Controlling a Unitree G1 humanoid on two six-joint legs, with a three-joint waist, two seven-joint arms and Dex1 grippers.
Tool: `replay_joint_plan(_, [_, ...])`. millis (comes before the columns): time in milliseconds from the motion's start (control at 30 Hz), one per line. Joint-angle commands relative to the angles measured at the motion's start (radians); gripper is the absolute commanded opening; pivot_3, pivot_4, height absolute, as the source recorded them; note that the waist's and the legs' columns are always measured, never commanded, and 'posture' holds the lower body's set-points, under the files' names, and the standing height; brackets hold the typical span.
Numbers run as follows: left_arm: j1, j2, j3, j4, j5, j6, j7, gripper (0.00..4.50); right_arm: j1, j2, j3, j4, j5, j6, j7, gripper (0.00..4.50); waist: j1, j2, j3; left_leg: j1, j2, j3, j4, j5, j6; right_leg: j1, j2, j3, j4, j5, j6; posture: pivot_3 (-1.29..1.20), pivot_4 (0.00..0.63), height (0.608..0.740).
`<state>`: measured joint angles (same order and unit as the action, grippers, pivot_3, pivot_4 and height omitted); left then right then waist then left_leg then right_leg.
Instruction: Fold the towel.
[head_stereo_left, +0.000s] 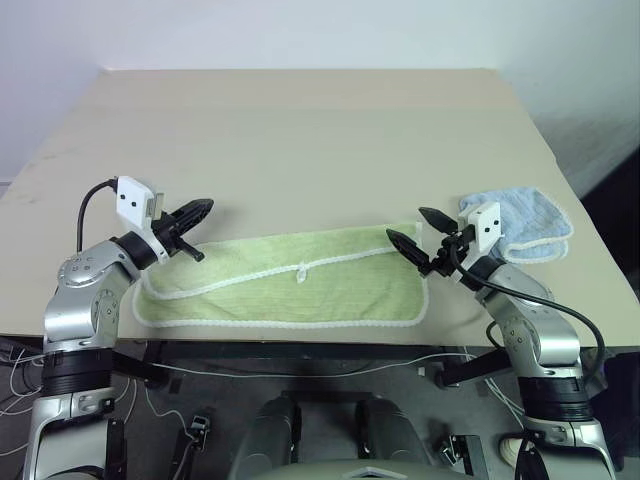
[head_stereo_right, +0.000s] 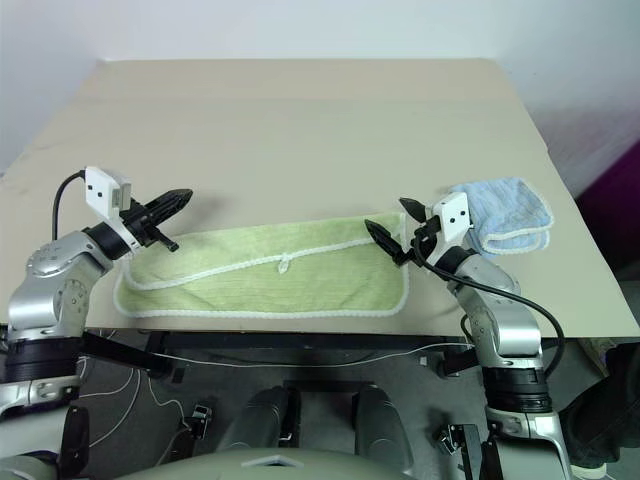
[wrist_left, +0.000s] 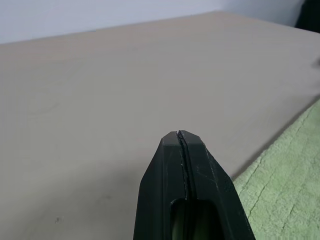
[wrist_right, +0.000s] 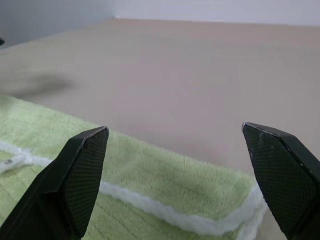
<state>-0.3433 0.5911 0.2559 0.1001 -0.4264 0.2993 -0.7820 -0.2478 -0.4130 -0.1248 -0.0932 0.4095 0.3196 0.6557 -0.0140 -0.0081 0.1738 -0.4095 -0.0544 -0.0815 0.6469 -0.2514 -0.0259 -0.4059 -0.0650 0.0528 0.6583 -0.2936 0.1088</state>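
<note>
We are finding the towel (head_stereo_left: 285, 278) folded once lengthwise; left gripper (head_stereo_left: 195, 211) pressed together, right gripper (head_stereo_left: 418, 229) spread, both hovering over its ends.

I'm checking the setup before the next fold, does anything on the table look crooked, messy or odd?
Slightly. The light green terry towel is folded lengthwise unevenly: its white-stitched top edge runs slanted, not matching the near edge, and the left end looks rumpled. The small light blue towel lies folded near the table's right edge. Nothing is spilled or damaged.
</note>
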Motion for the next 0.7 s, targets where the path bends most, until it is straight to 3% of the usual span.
replay_joint_plan(33, [0.013, 0.015, 0.017, -0.058, -0.008, -0.010, 0.001, 0.00, -0.029, -0.012, -0.004, 0.004, 0.000, -0.023, 0.015, 4.48, 0.000, 0.000, 0.000, 0.000, 0.000, 0.000, 0.000, 0.000, 0.000, 0.000, 0.000, 0.000, 0.000, 0.000, 0.000, 0.00, 0.150, 0.740])
replay_joint_plan(267, [0.043, 0.083, 0.002, -0.106, 0.045, -0.026, -0.014, 0.00, -0.061, -0.015, 0.007, 0.028, -0.007, -0.023, 0.040, 4.48, -0.001, 0.000, 0.000, 0.000, 0.000, 0.000, 0.000, 0.000, 0.000, 0.000, 0.000, 0.000, 0.000, 0.000, 0.000, 0.00, 0.150, 0.740])
replay_joint_plan(567, [0.104, 0.385, -0.099, -0.112, 0.272, -0.209, -0.181, 0.00, -0.055, -0.036, -0.004, 0.012, -0.009, -0.008, 0.045, 4.48, -0.001, 0.001, 0.000, 0.000, 0.000, 0.000, -0.001, 0.000, 0.000, 0.000, -0.001, 0.000, -0.001, 0.000, 0.000, 0.00, 0.150, 0.740])
replay_joint_plan(700, [0.147, 0.507, -0.112, -0.142, 0.235, -0.216, -0.354, 1.23, -0.073, -0.052, -0.002, 0.022, -0.009, -0.002, 0.051, 4.50, -0.003, 0.001, 0.001, 0.000, 0.000, 0.000, -0.002, 0.000, 0.000, -0.001, -0.002, 0.000, -0.001, 0.000, 0.000, 0.00, 0.150, 0.740])
